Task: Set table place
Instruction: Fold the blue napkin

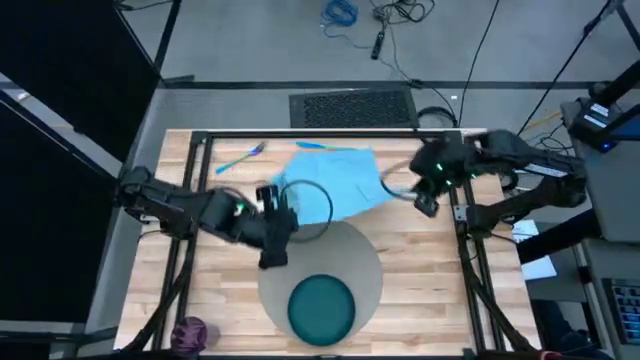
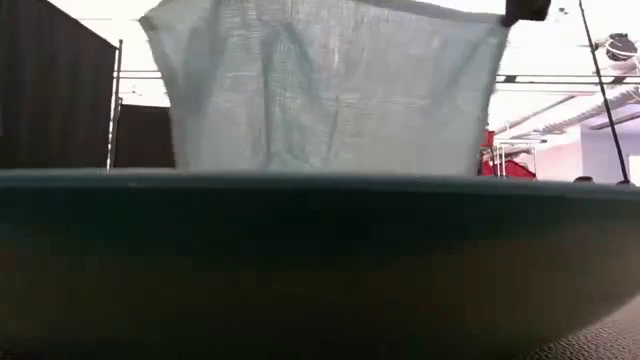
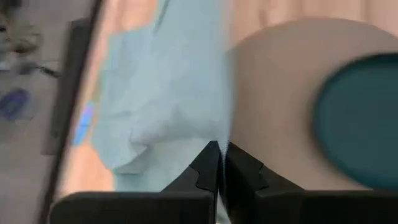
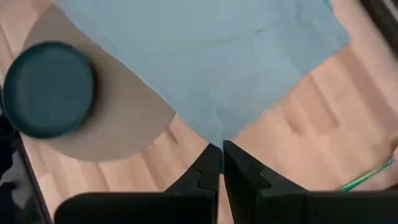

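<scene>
The light blue napkin point(image 1: 335, 183) is held up between my two grippers and hangs as a spread sheet point(image 2: 330, 85) above the far half of the table point(image 1: 420, 280). My left gripper point(image 1: 280, 205) is shut on its left side. My right gripper point(image 1: 415, 195) is shut on its right corner. The dark teal plate point(image 1: 322, 307) rests on the round grey mat point(image 1: 345, 250) near the front edge. Blue-handled cutlery point(image 1: 240, 157) lies flat at the far left. A purple cup point(image 1: 190, 330) stands at the near left corner. My left gripper pinches the napkin's edge point(image 3: 214, 134) between its two shut fingers; one layer or several, I cannot tell. The cloth is lifted and hangs below the hold. My right gripper pinches a corner of the napkin point(image 4: 217, 134) between its two shut fingers, and the cloth spreads away from the corner, lifted off the wood.
The plate's rim point(image 2: 320, 190) fills the low view's foreground and hides the napkin's lower edge. Black frame bars point(image 1: 465, 230) run along both table sides. Bare wood lies to the right of the mat point(image 1: 430, 290).
</scene>
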Controlling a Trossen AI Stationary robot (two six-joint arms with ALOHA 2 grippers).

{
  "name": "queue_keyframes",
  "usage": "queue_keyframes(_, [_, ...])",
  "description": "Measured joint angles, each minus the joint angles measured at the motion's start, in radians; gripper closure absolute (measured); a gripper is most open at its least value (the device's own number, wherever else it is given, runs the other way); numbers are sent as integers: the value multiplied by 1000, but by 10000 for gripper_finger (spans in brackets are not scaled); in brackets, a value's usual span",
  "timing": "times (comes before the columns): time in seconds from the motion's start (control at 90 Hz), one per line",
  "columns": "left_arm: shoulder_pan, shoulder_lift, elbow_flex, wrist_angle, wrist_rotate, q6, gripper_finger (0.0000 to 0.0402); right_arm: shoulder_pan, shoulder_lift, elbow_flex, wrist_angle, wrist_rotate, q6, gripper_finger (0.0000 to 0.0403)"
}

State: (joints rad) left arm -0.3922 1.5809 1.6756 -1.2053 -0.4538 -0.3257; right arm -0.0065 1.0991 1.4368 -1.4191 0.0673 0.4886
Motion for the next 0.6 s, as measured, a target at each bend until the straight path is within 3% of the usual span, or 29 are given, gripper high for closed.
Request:
queue_keyframes(0.211, [-63,4,0,62,-26,-32,402,199,-91,-87,125,50,139,403])
queue_keyframes(0.356, [-42,4,0,153,-10,11,402,300,-69,-86,163,91,189,403])
queue_keyframes(0.6, [-64,4,1,109,27,-63,402,490,22,-87,101,114,345,403])
